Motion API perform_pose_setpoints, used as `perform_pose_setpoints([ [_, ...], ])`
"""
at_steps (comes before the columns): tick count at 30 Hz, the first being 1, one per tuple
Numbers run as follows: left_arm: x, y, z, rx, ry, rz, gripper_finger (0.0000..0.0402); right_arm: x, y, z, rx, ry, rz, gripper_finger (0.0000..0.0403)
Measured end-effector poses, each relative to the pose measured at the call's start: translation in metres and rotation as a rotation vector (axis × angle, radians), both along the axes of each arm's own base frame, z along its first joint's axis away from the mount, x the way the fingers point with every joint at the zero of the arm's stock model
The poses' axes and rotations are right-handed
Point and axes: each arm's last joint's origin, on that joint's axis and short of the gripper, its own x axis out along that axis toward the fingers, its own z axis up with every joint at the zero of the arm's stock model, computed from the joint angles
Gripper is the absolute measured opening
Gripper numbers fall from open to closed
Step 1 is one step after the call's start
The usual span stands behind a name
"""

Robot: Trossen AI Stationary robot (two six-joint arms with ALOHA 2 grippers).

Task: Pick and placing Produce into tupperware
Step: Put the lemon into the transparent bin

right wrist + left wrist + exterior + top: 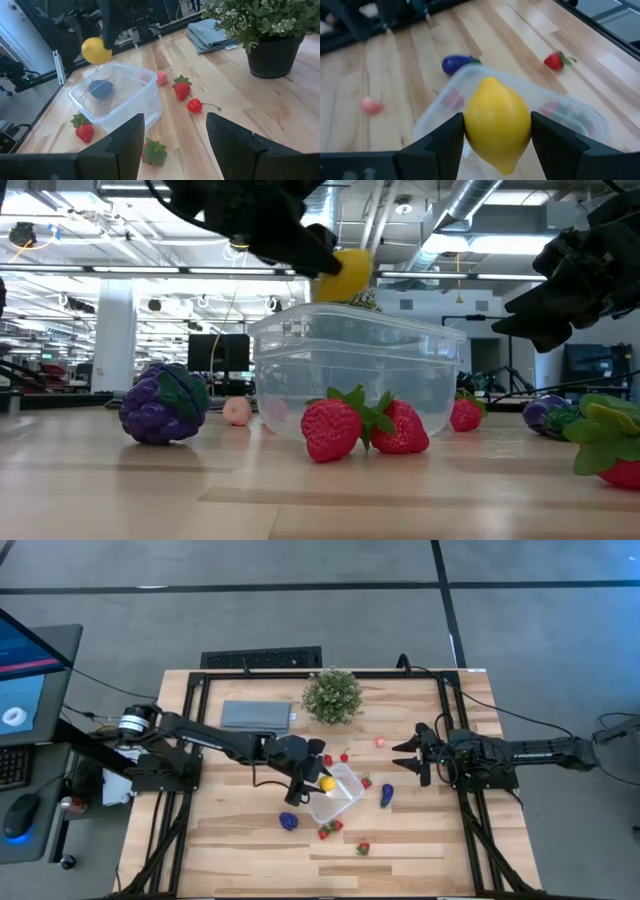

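The left gripper (322, 780) is clamped on the yellow lemon (496, 121) and holds it just above the rim of the clear tupperware (338, 796). To do this well, it should move the lemon over the middle of the box and lower it before releasing. The right gripper (402, 762) waits with its fingers spread and empty near the purple eggplant (386, 795).

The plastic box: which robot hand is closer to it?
Left. The left gripper hangs over the clear plastic box, holding a yellow lemon. The right gripper waits off to the box's side, empty.
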Motion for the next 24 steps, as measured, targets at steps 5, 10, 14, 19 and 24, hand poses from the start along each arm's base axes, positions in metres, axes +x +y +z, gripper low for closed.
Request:
perform_pose_setpoints([
  [5,0.009,0.001,-0.002,0.021,0.008,-0.01,0.0201,0.0,0.0,0.0,0.0,0.001,0.0,0.0238],
  [10,0.013,0.001,-0.001,0.052,-0.009,-0.012,0.0201,0.0,0.0,-0.001,0.001,0.007,0.0,0.0238],
  [14,0.012,0.0,-0.002,0.087,0.006,-0.006,0.0201,0.0,0.0,0.0,0.001,0.005,0.0,0.0238],
  [19,0.013,-0.005,-0.011,0.135,0.034,-0.015,0.0201,0.0,0.0,0.0,0.001,0.005,0.0,0.0238],
  [24,0.015,-0.006,-0.014,0.15,0.045,-0.028,0.0201,0.0,0.0,0.0,0.0,-0.004,0.0,0.0238],
])
